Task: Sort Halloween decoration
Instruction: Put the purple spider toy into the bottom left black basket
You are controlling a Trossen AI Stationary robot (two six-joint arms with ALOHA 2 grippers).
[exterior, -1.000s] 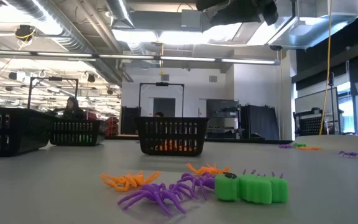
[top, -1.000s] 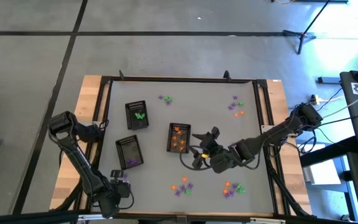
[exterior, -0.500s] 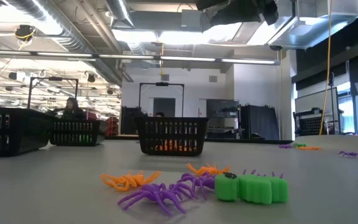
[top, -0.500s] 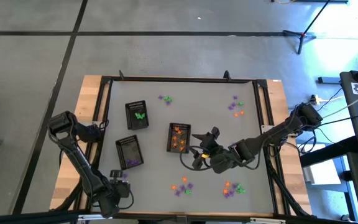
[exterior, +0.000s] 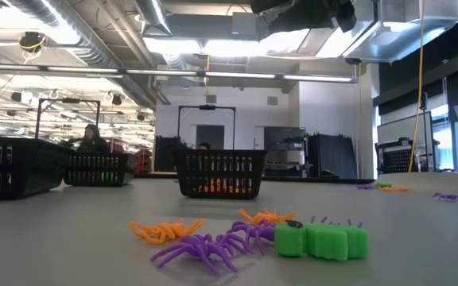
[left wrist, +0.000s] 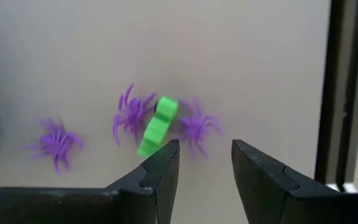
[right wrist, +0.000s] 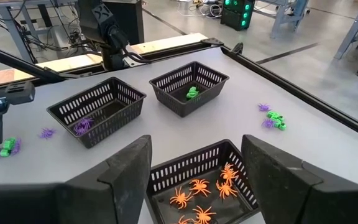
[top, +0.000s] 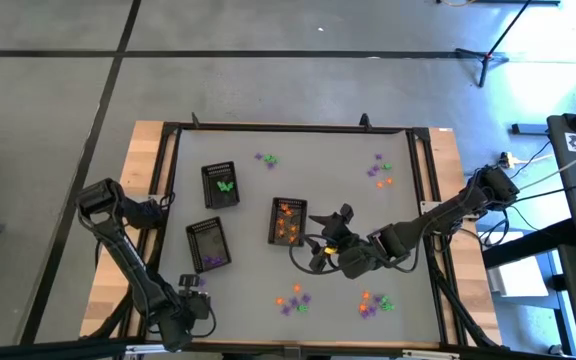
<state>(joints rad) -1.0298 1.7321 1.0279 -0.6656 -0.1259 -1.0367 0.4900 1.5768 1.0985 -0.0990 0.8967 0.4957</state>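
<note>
Worktop: carries three black baskets, one per colour, so each toy has a fixed destination.
Orange basket: holds orange spiders; the right gripper hangs just to the right of it, jaws wide and empty.
Purple basket; green basket: a few matching pieces inside.
Left gripper: at the near left corner, jaws partly open, empty, poised over a green piece between purple spiders.
Unsorted toys: small clusters scattered on the worktop.

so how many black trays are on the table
3. One with green trinkets toward the far left, one with purple nearer the left arm, one with orange spiders in the middle, just left of the right gripper. None looks hidden.
</note>
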